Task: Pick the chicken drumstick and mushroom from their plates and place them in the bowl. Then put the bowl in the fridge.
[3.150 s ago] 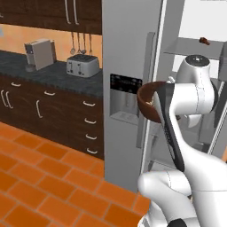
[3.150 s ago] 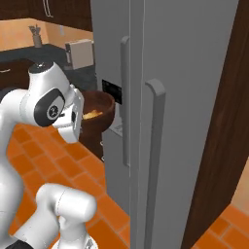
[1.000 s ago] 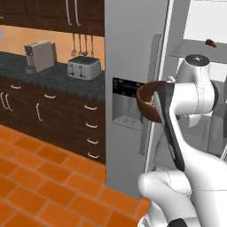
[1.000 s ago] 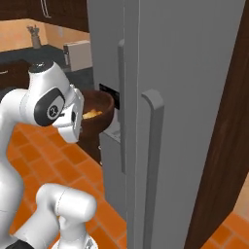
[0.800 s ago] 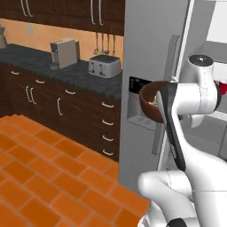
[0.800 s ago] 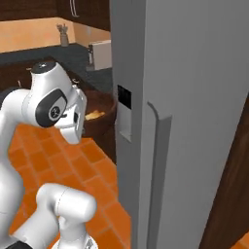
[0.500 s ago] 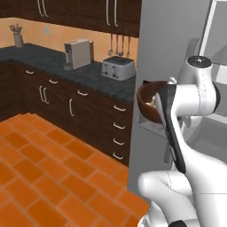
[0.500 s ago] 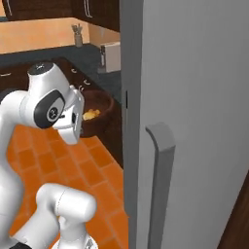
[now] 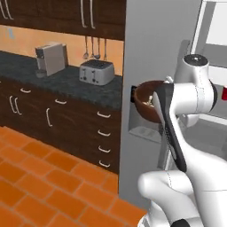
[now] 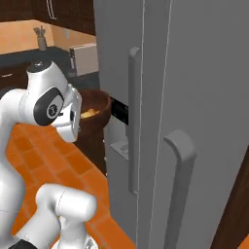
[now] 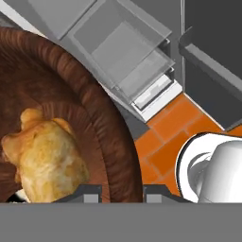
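Left base view has the arm holding the bowl (image 9: 148,99) up right against the grey fridge (image 9: 155,66), by the dispenser. Right base view: same bowl (image 10: 95,114) beside the fridge handle (image 10: 133,121). Hand view shows the gripper (image 11: 122,193) pinched on the bowl's rim, drumstick (image 11: 45,153) lying inside.
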